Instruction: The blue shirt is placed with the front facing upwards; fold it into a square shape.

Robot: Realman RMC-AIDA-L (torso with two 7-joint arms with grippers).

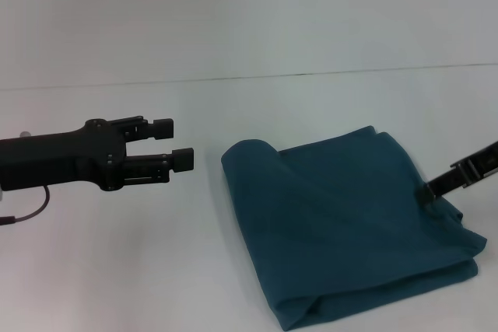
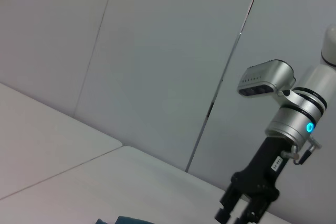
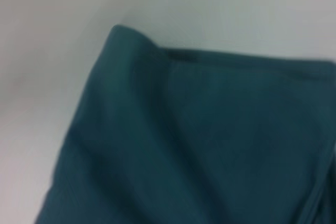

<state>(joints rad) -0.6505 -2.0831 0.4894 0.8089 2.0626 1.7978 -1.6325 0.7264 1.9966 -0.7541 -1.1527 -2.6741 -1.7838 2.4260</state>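
Two hands show: the left hand (image 1: 173, 143), jaws parted and empty, hovers left of the shirt (image 1: 342, 223) folded on the bench (image 1: 117, 270). The right hand (image 1: 429, 190) hovers above its right edge, grip open; press corners flat, squaring edges gently.

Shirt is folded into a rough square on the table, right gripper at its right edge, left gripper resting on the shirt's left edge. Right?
Not quite: the head view shows the left gripper apart from the blue shirt, over bare table. The right gripper is at the shirt's right edge.
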